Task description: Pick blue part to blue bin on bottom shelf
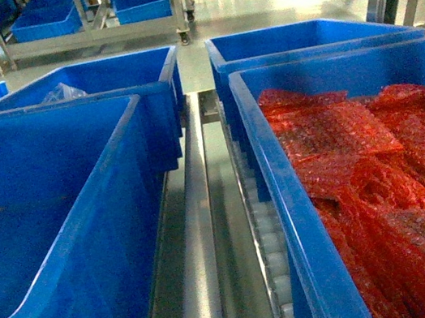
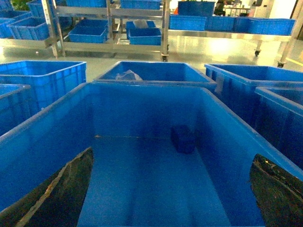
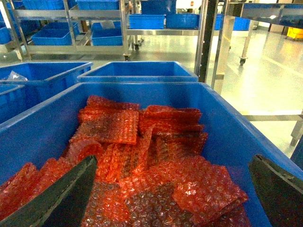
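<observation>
Two grippers on my list, both spread open and holding nothing.

Left gripper (image 2: 170,189): poised over the near-left blue bin (image 2: 57,123) on the bottom shelf (image 1: 209,234). Blue part (image 2: 183,139) lies ahead of it and slightly right, on the bin floor against the far wall (long axis I cannot tell; it reads as a stubby dark block). This arm is nearer, by my judgement.

Right gripper (image 3: 173,194): above the neighbouring bin (image 3: 227,123) of red bubble-wrap bags (image 3: 156,161); no part ahead.
</observation>
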